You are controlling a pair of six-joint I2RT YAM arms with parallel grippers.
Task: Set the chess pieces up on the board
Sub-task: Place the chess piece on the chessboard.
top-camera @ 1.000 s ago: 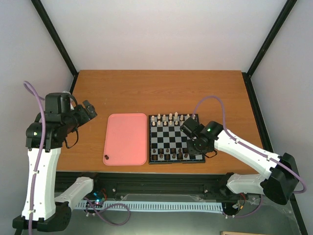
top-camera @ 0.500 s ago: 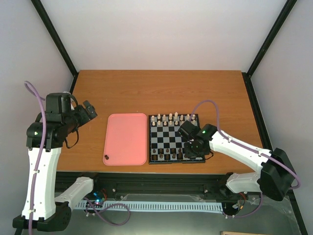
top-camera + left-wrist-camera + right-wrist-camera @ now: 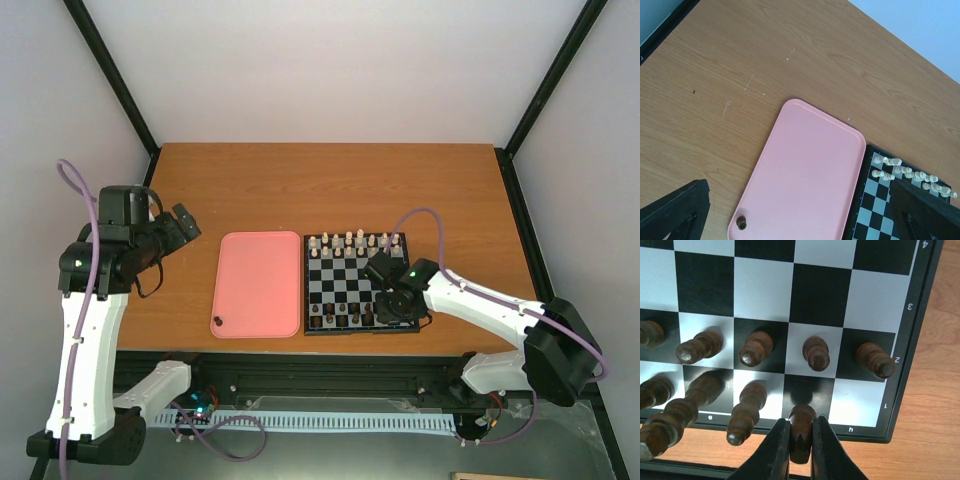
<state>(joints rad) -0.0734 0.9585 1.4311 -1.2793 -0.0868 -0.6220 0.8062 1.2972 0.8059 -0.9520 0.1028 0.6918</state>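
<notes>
My right gripper (image 3: 801, 429) is shut on a dark brown chess piece (image 3: 802, 421), holding it over the near edge of the board (image 3: 822, 287). The piece's shadow falls on the black square second from the right in the near row. Several dark pieces (image 3: 754, 349) stand on the two near rows around it. From above, that gripper (image 3: 397, 312) hangs over the board's (image 3: 345, 275) near right corner. My left gripper (image 3: 183, 222) is open, off to the left above the table. Its fingers (image 3: 675, 210) are spread wide with nothing between them.
A pink tray (image 3: 257, 283) lies just left of the board, with one small dark piece (image 3: 217, 321) in its near left corner, also seen from the left wrist (image 3: 741, 222). Cream-white pieces (image 3: 350, 240) fill the board's far rows.
My right gripper has lowered the held piece over the board's near right corner. The left arm has barely shifted.
</notes>
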